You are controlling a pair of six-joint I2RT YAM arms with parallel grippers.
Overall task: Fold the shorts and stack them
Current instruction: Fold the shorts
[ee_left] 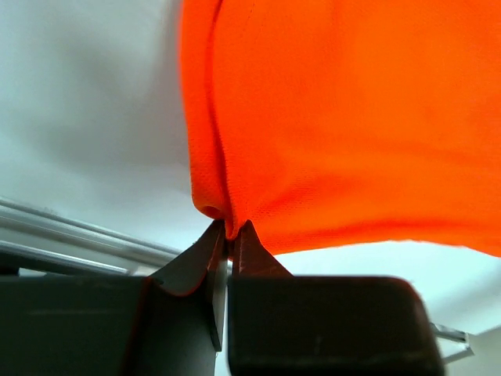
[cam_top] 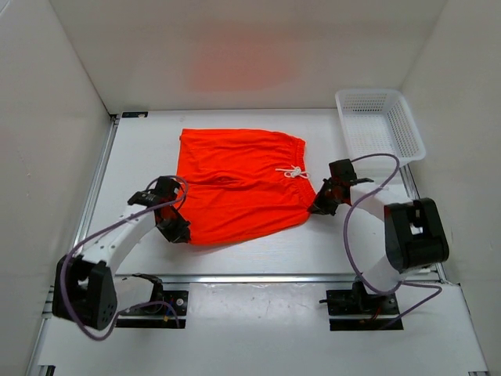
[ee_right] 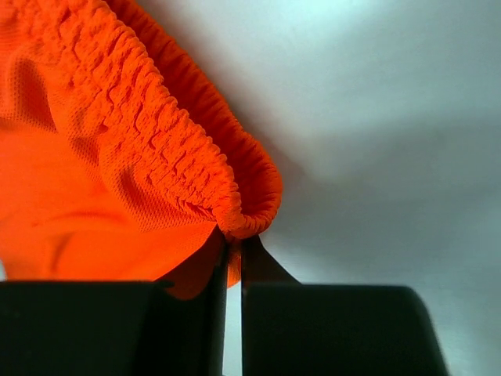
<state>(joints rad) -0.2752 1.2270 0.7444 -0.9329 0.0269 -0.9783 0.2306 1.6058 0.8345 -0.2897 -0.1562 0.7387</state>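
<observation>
Orange shorts (cam_top: 239, 184) with a white drawstring (cam_top: 292, 172) lie spread on the white table, waistband to the right. My left gripper (cam_top: 177, 229) is shut on the shorts' near left hem corner; the left wrist view shows the fabric (ee_left: 352, 117) pinched between the fingertips (ee_left: 229, 232). My right gripper (cam_top: 319, 205) is shut on the near end of the elastic waistband (ee_right: 180, 157), pinched at the fingertips (ee_right: 234, 239).
A white plastic basket (cam_top: 380, 125) stands at the back right of the table. White walls enclose the table on three sides. A metal rail (cam_top: 274, 277) runs along the near edge, in front of the arm bases.
</observation>
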